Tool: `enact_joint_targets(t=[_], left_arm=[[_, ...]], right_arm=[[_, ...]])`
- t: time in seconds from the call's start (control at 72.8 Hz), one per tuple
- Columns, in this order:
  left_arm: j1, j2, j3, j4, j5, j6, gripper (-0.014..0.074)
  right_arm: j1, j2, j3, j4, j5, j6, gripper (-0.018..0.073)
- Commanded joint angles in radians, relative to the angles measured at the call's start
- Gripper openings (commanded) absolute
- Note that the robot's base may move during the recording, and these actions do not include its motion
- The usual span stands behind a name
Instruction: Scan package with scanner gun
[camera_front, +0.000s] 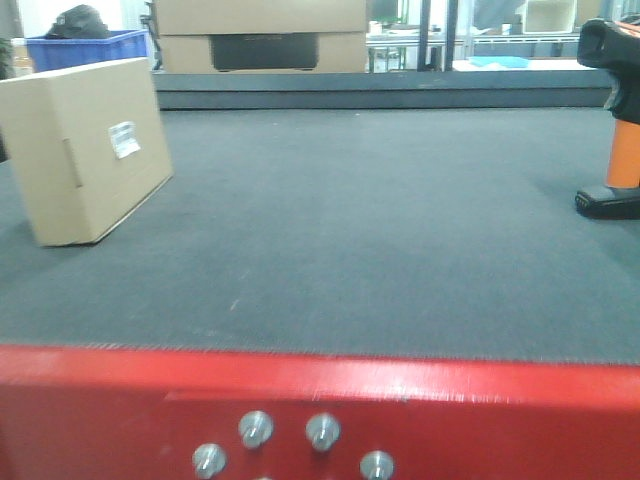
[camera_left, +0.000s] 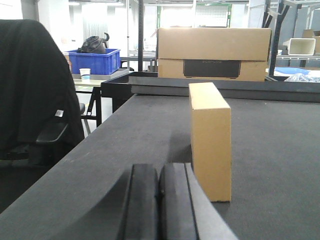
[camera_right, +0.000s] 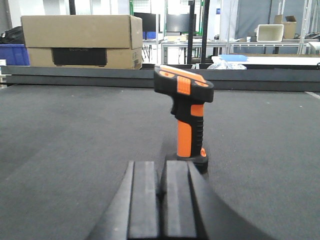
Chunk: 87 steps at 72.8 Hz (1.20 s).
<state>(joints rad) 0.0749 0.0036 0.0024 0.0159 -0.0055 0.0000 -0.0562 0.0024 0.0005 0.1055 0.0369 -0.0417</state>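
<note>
Because the scanner gun (camera_front: 615, 120) stands at the 3 o'clock edge of the front view and the package (camera_front: 85, 150) at 9 o'clock, the coming move turns on the wide stretch of bare mat (camera_front: 380, 230) between them. The two are well apart, and nothing stands in that gap.

The right gripper (camera_right: 161, 172) is plainly the nearer one to the gun. In the right wrist view the gun stands upright on its black foot just past 12 o'clock, with the orange handle vertical and the black head pointing toward 9 o'clock, the package's side. That gripper's jaws are pressed together with nothing between them, so I judge they must part before taking the handle.

The left gripper (camera_left: 159, 175) is likewise clenched on nothing. The package sits near it at 1 o'clock, standing on a long narrow side. Its small end is toward the wrist camera and its long axis runs away toward 12 o'clock. The white label (camera_front: 124, 139) shows only in the front view, on the broad face turned toward the gun's side, which should suit a scan from the right.

Behind the table a larger carton (camera_front: 260, 35) with a black panel sits at 12 o'clock and a blue crate (camera_front: 85, 48) at 11 o'clock. A chair (camera_left: 35, 90) draped in black stands off the table's left edge. None of these blocks the way.
</note>
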Motion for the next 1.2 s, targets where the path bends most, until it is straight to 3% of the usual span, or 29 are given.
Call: enact_joint_targets(t=[0.0, 1.182], left_arm=[[0.0, -0.004, -0.002, -0.002, -0.021, 0.0, -0.0111], [0.0, -0.004, -0.002, -0.002, -0.021, 0.0, -0.0111]], right_arm=[[0.0, -0.002, 0.0, 0.003, -0.015, -0.008, -0.0169], [0.0, -0.002, 0.0, 0.003, -0.015, -0.008, -0.0169]])
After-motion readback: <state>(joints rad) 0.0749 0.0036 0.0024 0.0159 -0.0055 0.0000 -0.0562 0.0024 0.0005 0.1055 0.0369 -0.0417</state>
